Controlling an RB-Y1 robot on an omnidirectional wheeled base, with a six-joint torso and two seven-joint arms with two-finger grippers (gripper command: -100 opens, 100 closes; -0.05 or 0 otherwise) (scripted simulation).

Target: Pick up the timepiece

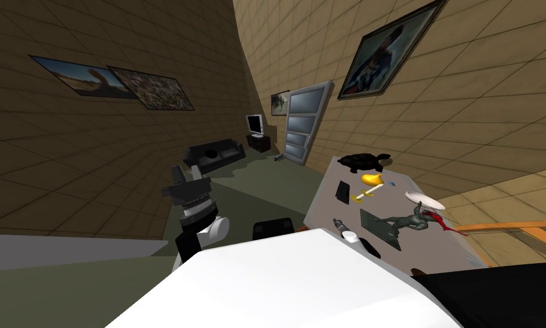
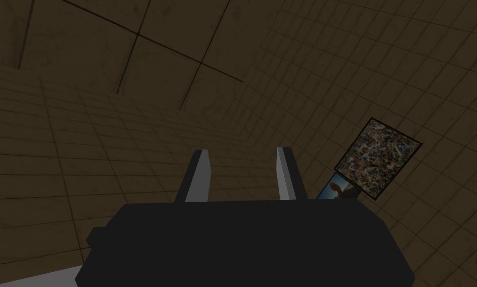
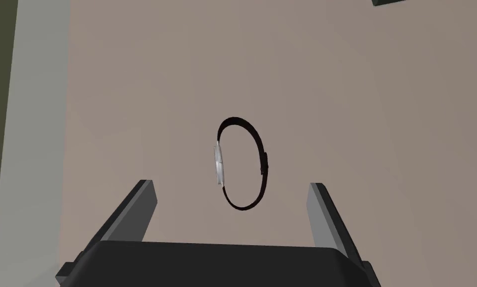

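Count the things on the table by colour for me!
Black: 3 (turtle figure, flat slab, wristwatch)
Yellow: 1 (rounded ornament)
White: 2 (stick, dish)
Dark green: 1 (statue)
Red: 1 (thing beside the statue)
Total: 8, plus a blue speck too small to tell.

**Wristwatch (image 3: 240, 164) lies on its side on table**
Its black strap is fastened into an oval loop, a slim silver case on one side, resting edge-down on the plain taupe table (image 3: 332, 74).
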